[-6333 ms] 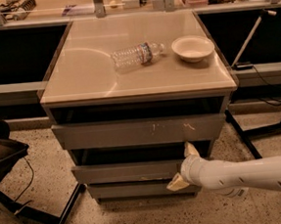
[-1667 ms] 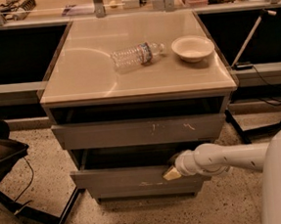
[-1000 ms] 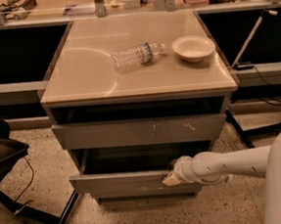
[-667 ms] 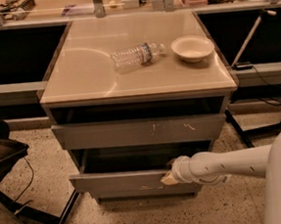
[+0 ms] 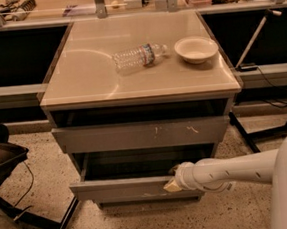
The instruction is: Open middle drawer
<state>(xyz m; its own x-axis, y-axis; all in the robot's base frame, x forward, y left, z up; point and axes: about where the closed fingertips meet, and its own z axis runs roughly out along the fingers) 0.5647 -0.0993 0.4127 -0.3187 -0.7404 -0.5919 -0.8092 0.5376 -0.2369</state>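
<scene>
The middle drawer (image 5: 120, 190) is a plain grey handleless front under the wider scratched front (image 5: 140, 135). It stands pulled out toward me, with a dark gap and its tray rim showing behind the front. My gripper (image 5: 172, 182) is at the right part of the drawer's top edge, on the end of my white arm that reaches in from the right. The lowest drawer is mostly hidden below the pulled-out front.
A clear plastic bottle (image 5: 138, 55) lies on its side on the beige cabinet top (image 5: 80, 77), beside a white bowl (image 5: 195, 48). A dark chair (image 5: 1, 154) stands at the left. Black stand legs (image 5: 265, 131) are on the floor at the right.
The middle drawer has slid out toward me, and my gripper has moved with its front edge, down and to the left.
</scene>
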